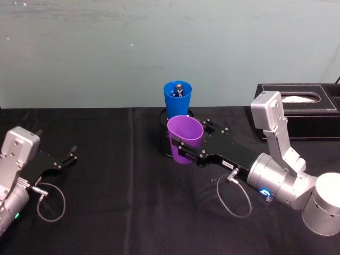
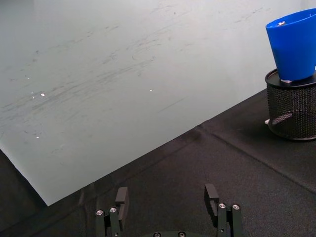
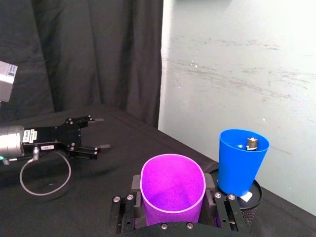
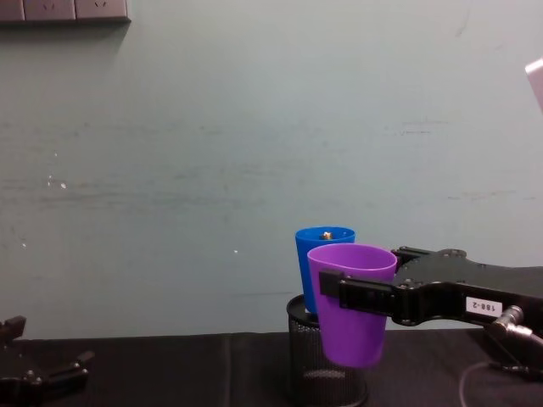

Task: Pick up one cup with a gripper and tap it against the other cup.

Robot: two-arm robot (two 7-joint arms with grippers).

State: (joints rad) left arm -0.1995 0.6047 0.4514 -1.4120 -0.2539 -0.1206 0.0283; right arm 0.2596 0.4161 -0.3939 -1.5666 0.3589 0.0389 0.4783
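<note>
- Purple plastic, smooth, tapered, no handle: the purple cup stands mouth-up, clamped between the flat black fingers of the right pincer, one finger on each side of its wall.
- Blue cup, same shape and about the same size, is just beyond the right pincer's fingertips, standing on top of a black mesh holder.
- Right wrist view: a gap shows between the two cups' rims. In the chest view the purple one overlaps the blue, so contact cannot be judged there.
- Head and right wrist views look into the blue cup and show a small silver-topped item inside.
- Left pincer sits well off to the right pincer's left, low over the black worktop, fingers apart, holding nothing.
- Count: two cups, one mesh holder, two pincers, one black tissue box behind the right arm.
</note>
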